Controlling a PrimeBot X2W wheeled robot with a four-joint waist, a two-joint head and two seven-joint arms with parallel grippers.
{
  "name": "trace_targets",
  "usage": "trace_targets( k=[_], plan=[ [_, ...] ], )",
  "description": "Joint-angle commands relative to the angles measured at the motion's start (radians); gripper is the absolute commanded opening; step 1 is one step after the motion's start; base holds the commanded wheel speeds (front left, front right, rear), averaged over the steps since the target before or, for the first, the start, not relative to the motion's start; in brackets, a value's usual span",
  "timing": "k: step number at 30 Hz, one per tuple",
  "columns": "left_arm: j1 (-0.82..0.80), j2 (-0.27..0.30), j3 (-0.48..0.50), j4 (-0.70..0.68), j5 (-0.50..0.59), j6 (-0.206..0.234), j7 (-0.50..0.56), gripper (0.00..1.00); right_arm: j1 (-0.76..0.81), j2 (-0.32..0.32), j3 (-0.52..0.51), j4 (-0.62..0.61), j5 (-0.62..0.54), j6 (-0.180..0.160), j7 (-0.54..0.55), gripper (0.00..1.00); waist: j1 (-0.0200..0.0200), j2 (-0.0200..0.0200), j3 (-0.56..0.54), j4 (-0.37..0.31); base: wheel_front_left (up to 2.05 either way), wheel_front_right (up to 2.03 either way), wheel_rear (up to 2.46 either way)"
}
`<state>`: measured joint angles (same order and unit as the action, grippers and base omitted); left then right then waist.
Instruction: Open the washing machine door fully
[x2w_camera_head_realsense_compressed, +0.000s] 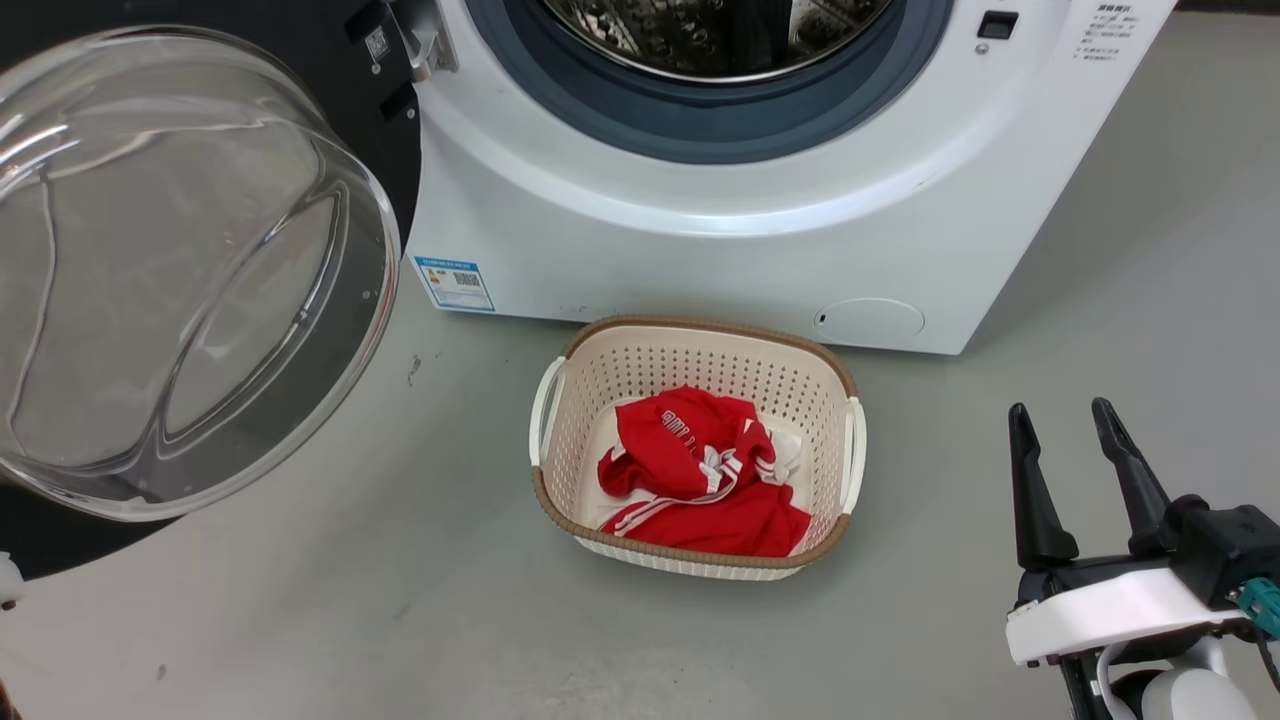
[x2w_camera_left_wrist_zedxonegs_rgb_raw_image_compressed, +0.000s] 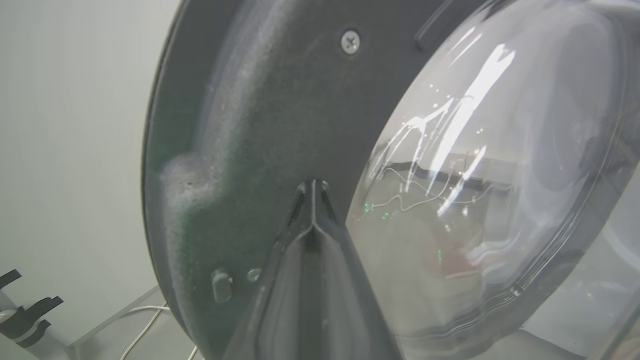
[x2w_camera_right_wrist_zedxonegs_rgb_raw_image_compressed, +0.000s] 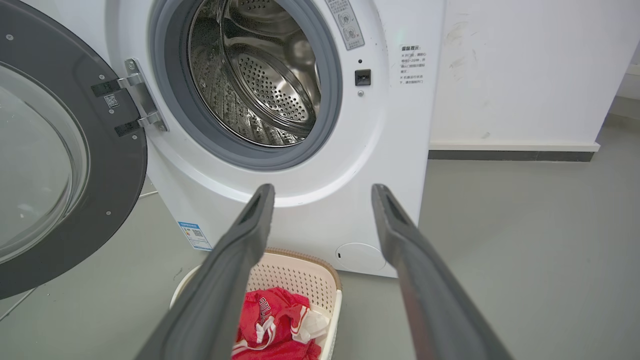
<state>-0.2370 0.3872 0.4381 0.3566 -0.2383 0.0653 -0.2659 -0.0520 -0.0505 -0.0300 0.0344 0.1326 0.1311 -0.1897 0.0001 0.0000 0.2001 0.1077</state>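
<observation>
The washing machine door (x2w_camera_head_realsense_compressed: 392, 140) stands swung out to the left of the white washing machine (x2w_camera_head_realsense_compressed: 700, 250), its clear glass bowl (x2w_camera_head_realsense_compressed: 180, 270) bulging toward the head camera. In the left wrist view my left gripper (x2w_camera_left_wrist_zedxonegs_rgb_raw_image_compressed: 312, 186) is shut, with nothing between its fingers. Its tips lie close against the door's black inner ring (x2w_camera_left_wrist_zedxonegs_rgb_raw_image_compressed: 260, 110), beside the glass bowl (x2w_camera_left_wrist_zedxonegs_rgb_raw_image_compressed: 475, 175). My right gripper (x2w_camera_head_realsense_compressed: 1063, 418) is open at the lower right, away from the machine. In the right wrist view I see the steel drum (x2w_camera_right_wrist_zedxonegs_rgb_raw_image_compressed: 260, 75), the door (x2w_camera_right_wrist_zedxonegs_rgb_raw_image_compressed: 120, 165) and its metal hinge (x2w_camera_right_wrist_zedxonegs_rgb_raw_image_compressed: 142, 100).
A cream laundry basket (x2w_camera_head_realsense_compressed: 845, 440) holding a red garment (x2w_camera_head_realsense_compressed: 700, 480) sits on the grey floor just in front of the machine. A white wall (x2w_camera_right_wrist_zedxonegs_rgb_raw_image_compressed: 525, 75) stands right of the machine. A white cable (x2w_camera_left_wrist_zedxonegs_rgb_raw_image_compressed: 145, 327) runs on the floor behind the door.
</observation>
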Motion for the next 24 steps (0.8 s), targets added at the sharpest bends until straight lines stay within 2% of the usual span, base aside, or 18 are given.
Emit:
trace_targets(
  k=[1,6,9,10,11,13,19,24],
  plan=[
    [-0.004,0.0,0.01,0.009,0.014,-0.009,0.003,0.0,-0.009,0.001,-0.002,0.006,0.002,-0.001,-0.007,1.0,-0.0001,0.0,-0.015,-0.002,0.0,0.0,0.0],
    [0.064,-0.063,0.009,-0.022,0.057,-0.036,0.003,0.0,0.011,0.001,0.0,0.024,0.016,-0.001,-0.017,1.0,-0.0001,0.0,-0.054,-0.009,0.0,0.0,0.0],
    [0.119,-0.126,-0.006,-0.084,0.091,-0.035,0.003,0.0,0.022,0.001,0.001,0.034,0.02,-0.001,-0.021,1.0,-0.0001,0.0,-0.082,-0.009,0.0,0.0,0.0],
    [0.141,-0.15,-0.011,-0.109,0.099,-0.034,0.002,0.17,0.027,0.001,0.002,0.036,0.023,-0.001,-0.022,1.0,-0.0001,0.0,-0.089,-0.009,0.0,0.0,0.0],
    [0.161,-0.176,-0.02,-0.134,0.103,-0.039,0.003,0.4,0.032,0.001,0.003,0.036,0.023,-0.001,-0.024,1.0,-0.0001,0.0,-0.097,-0.009,0.0,0.0,0.0],
    [0.2,-0.222,-0.042,-0.179,0.121,-0.048,0.003,1.0,0.038,0.001,0.004,0.035,0.022,-0.001,-0.022,1.0,-0.0001,0.0,-0.107,-0.011,0.0,0.0,0.0],
    [0.299,-0.305,-0.098,-0.302,0.157,-0.042,0.003,1.0,0.058,0.001,0.006,0.032,0.014,-0.001,-0.021,1.0,-0.0001,0.0,-0.136,-0.028,0.0,0.0,0.0],
    [0.351,-0.325,-0.156,-0.358,0.165,-0.035,0.003,1.0,0.071,0.001,0.007,0.03,0.007,-0.001,-0.016,1.0,-0.0001,0.0,-0.154,-0.046,0.0,0.0,0.0]
  ],
)
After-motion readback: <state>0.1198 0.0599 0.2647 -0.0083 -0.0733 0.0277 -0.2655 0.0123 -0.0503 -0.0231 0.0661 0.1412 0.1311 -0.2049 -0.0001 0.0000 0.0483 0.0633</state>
